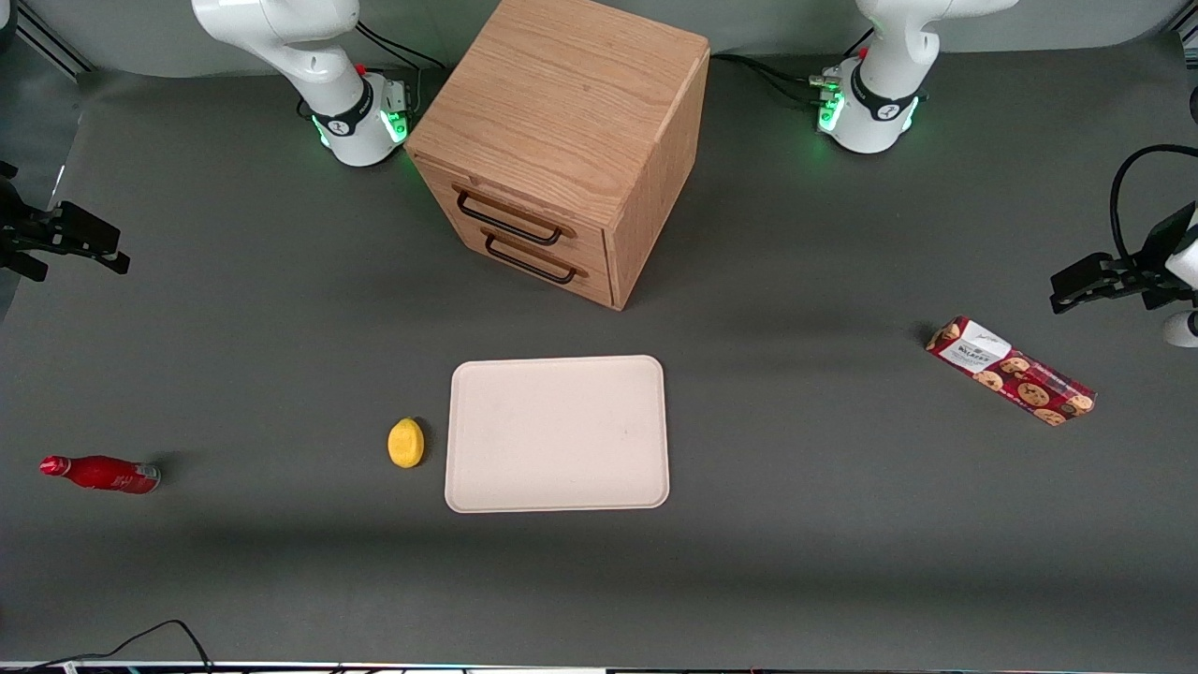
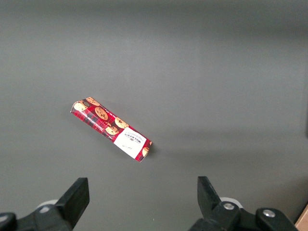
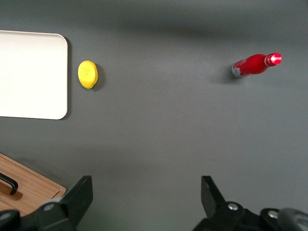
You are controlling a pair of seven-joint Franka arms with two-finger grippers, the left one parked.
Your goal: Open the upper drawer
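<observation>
Drawers were both shut. The upper drawer (image 1: 518, 217), a wide shallow front of light oak with a thin dark bar handle, sat flush in the light oak wooden cabinet (image 1: 571, 131), just above the lower drawer (image 1: 543, 259) with the same kind of handle. The cabinet was turned a little, so its front faced partly toward the working arm's end of the table — likely so the handle could be reached.

The black two-finger gripper (image 3: 147, 197) was held high above the dark grey table (image 1: 796, 524), well apart from the cabinet, with its fingers spread wide and nothing between them. The task was judged as not yet begun.

In front of the cabinet lay a flat cream plastic tray (image 1: 558, 433), with a small yellow lemon (image 1: 405, 442) just beside it. A red bottle (image 1: 101, 474) stood upright toward the working arm's end. Toward the parked arm's end lay a red tartan cookie box (image 1: 1011, 371) — its white label was read as "Walkers".
</observation>
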